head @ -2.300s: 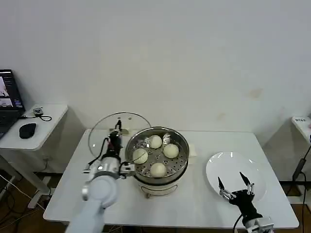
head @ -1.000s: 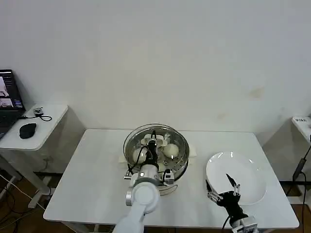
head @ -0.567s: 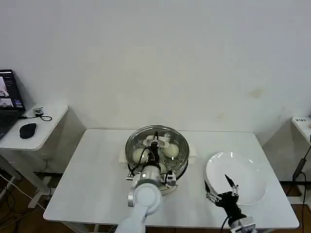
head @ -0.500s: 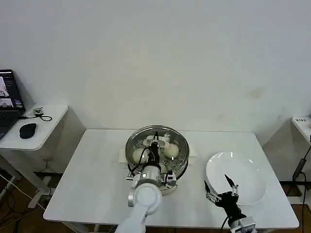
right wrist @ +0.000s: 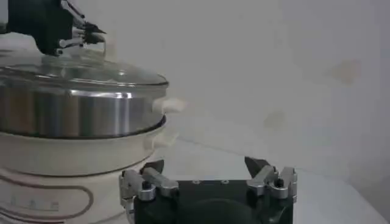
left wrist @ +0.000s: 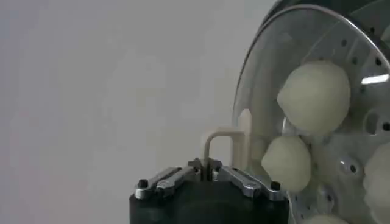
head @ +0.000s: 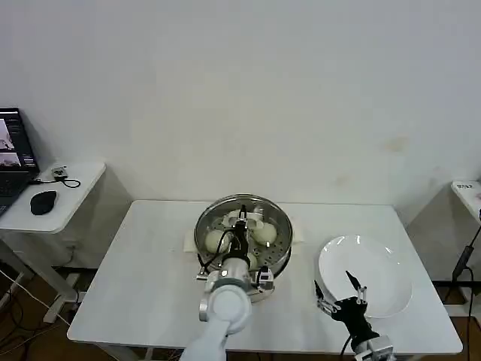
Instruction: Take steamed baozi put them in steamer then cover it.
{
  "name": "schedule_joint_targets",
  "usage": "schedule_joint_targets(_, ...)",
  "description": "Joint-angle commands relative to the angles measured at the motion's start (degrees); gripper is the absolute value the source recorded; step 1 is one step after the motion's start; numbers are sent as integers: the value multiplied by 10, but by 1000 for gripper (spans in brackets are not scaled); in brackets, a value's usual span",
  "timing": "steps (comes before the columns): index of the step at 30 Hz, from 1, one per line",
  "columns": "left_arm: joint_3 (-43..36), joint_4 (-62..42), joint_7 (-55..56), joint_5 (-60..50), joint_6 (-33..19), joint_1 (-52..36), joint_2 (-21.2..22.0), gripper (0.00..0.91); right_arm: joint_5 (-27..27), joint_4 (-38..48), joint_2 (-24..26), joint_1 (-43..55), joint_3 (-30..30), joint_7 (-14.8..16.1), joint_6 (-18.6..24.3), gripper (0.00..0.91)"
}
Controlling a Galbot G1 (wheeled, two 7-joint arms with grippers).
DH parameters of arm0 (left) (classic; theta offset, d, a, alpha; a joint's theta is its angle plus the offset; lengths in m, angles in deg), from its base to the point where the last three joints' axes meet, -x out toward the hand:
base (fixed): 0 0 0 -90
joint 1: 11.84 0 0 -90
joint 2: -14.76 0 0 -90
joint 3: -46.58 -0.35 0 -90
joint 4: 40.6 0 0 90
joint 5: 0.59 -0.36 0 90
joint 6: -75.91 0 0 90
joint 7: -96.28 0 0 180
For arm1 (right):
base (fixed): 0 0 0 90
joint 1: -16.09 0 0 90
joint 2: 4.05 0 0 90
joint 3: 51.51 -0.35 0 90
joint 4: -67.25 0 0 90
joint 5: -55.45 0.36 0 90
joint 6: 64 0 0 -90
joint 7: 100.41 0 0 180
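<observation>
The steamer (head: 274, 259) stands mid-table, a shiny steel pot (right wrist: 73, 112) on a white base. The round glass lid (head: 259, 210) lies on its rim (right wrist: 91, 76). My left gripper (head: 241, 222) is over the pot's centre, shut on the lid's cream handle (left wrist: 222, 143). Through the glass show the steamed baozi (head: 216, 241), cream-white buns (left wrist: 314, 97) on the perforated tray. My right gripper (head: 334, 289) hangs open and empty at the table's front right, by the white plate (head: 376, 271). In the right wrist view its fingers (right wrist: 204, 163) spread wide beside the steamer.
The white table (head: 143, 286) has free room left of the steamer and along the front. A side table at far left carries a mouse (head: 43, 201) and a laptop (head: 9, 158). A white wall rises behind.
My left gripper carried the glass lid from the steamer's left side over to the pot and set it on the rim. The right gripper drifted slightly left and nearer.
</observation>
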Motion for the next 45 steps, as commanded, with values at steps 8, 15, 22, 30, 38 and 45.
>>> schedule_joint_targets(8,1,-3,1,5,-5,0,1,907,-4,0,-2,-1,5,1,1,907)
schedule_joint_targets(15,4,18,0,9,-3,7,-1,907,-5,1,-2,-1,6,0,1,907)
schedule_joint_targets(22,3,68,-4,10,-12,36,-5,907,-5,2,1,-1,8,0,0,907)
schedule_joint_targets(30,0,124,-4,17,-19,71,-29,907,-5,1,3,-3,8,0,1,907)
schedule_joint_targets(38,10,197,-10,90,-39,111,-77,907,-8,7,3,-2,9,0,2,907)
schedule_joint_targets(45,47,268,16,265,-68,172,-139,907,-11,5,5,-8,10,-1,1,907)
